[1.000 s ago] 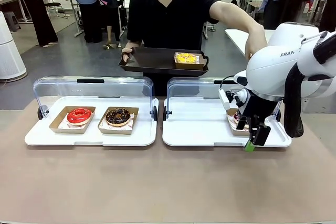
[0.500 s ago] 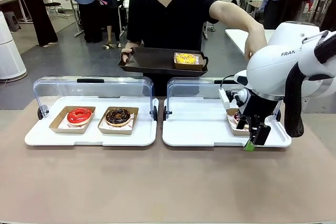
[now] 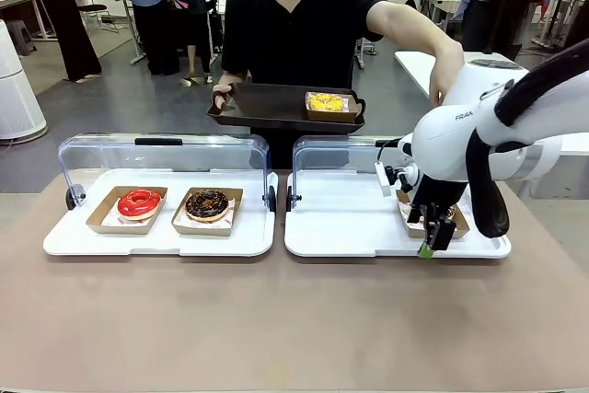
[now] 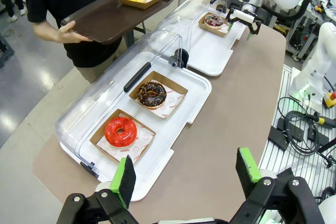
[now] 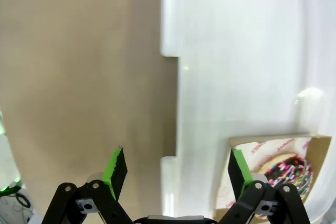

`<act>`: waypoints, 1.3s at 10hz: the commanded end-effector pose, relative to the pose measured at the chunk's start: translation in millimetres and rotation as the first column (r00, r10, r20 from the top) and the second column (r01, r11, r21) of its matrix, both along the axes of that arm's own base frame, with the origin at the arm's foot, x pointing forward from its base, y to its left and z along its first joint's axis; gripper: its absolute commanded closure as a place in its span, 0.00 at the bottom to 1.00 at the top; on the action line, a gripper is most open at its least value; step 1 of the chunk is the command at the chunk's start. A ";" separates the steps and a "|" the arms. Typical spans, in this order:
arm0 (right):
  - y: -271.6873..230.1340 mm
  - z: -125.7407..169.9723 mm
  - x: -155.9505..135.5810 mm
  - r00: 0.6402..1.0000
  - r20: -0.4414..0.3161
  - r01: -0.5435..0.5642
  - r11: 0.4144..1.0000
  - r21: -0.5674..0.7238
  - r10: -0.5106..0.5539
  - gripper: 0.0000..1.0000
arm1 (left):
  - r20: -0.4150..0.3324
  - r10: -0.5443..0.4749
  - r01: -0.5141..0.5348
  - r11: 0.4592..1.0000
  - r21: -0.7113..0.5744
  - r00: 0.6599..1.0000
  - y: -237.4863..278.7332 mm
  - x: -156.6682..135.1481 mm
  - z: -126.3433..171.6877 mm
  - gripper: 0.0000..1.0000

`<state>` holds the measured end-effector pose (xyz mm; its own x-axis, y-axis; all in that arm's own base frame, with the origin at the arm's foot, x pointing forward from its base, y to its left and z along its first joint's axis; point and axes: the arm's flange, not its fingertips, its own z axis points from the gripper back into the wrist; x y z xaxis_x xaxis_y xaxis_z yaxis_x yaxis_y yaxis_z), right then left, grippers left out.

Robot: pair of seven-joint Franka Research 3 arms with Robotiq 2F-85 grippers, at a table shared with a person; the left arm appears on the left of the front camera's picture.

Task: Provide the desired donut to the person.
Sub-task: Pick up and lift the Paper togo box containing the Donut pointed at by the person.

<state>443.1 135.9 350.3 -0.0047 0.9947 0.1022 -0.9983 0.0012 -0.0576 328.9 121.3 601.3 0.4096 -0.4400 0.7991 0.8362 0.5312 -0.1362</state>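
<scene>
The person [image 3: 299, 20] holds a dark tray [image 3: 267, 106] bearing a yellow donut [image 3: 326, 101] in a paper box. Their other hand [image 3: 442, 71] reaches out behind the right white tray [image 3: 345, 218]. A sprinkled chocolate donut [image 5: 287, 169] in a box lies on that tray; my right gripper [image 3: 428, 238] hangs open just in front of it, over the tray's near edge. In the right wrist view the box sits beside the right finger of that gripper [image 5: 177, 161]. My left gripper [image 4: 186, 169] is open, high above the table's left end.
The left white tray [image 3: 156, 241] holds a red-glazed donut [image 3: 139, 202] and a chocolate donut [image 3: 207, 203] in boxes. Clear lids [image 3: 161, 154] stand raised behind both trays. Bare brown tabletop [image 3: 276, 319] stretches in front. Bystanders stand far behind.
My right arm has swung lower and to the left, carrying its open gripper a little left along the right tray's front edge. The person and the donuts have stayed put.
</scene>
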 end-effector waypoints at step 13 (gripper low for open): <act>-4.7 -23.0 51.5 0.997 0.038 0.069 0.998 -0.003 -0.068 0.00 | 0.001 -0.004 0.004 1.000 -0.008 1.000 -0.5 -0.7 0.9 0.00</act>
